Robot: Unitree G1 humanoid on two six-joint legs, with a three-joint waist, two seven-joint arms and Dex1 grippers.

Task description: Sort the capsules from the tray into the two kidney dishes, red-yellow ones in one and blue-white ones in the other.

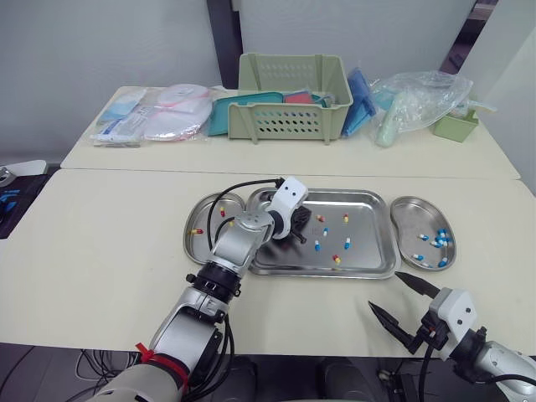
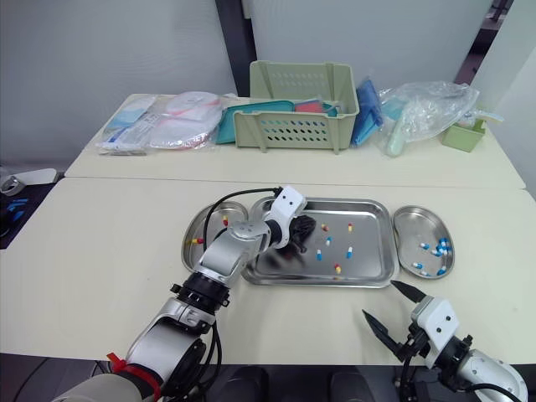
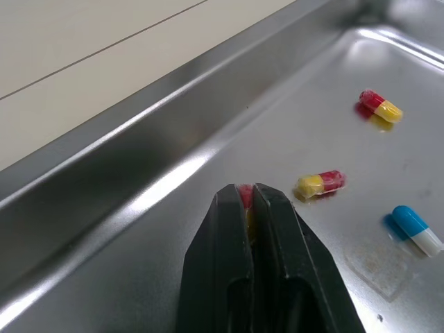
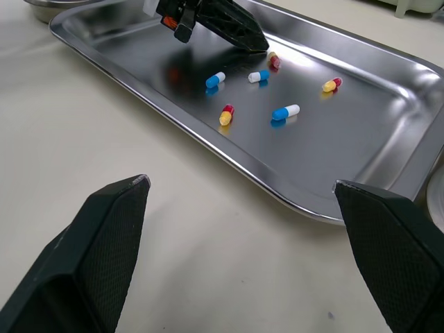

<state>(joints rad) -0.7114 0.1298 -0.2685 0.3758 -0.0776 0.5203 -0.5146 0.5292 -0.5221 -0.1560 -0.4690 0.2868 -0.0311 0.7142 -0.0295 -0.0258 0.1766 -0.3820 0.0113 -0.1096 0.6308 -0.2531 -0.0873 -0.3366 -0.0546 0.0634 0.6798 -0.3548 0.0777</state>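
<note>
My left gripper [image 1: 301, 228] reaches into the steel tray [image 1: 322, 272], and its fingers [image 3: 277, 229] are shut on a red-yellow capsule [image 3: 244, 196] just over the tray floor. Beside it lie two more red-yellow capsules [image 3: 320, 184] [image 3: 380, 106] and a blue-white one [image 3: 416, 230]. Several capsules of both kinds are scattered across the tray's middle [image 4: 286, 111]. The left kidney dish [image 1: 201, 219] holds a few red-yellow capsules [image 1: 195, 231]. Inside the right kidney dish [image 1: 410, 219] are several blue-white ones [image 1: 440, 239]. My right gripper [image 1: 387, 291] hovers open near the table's front edge, apart from the tray.
On the back table stand a green basket [image 1: 293, 96], flat plastic packs [image 1: 159, 117], a clear bag [image 1: 419, 100] and a small green container [image 1: 455, 126]. Bare tabletop lies to the left of the dishes and in front of the tray.
</note>
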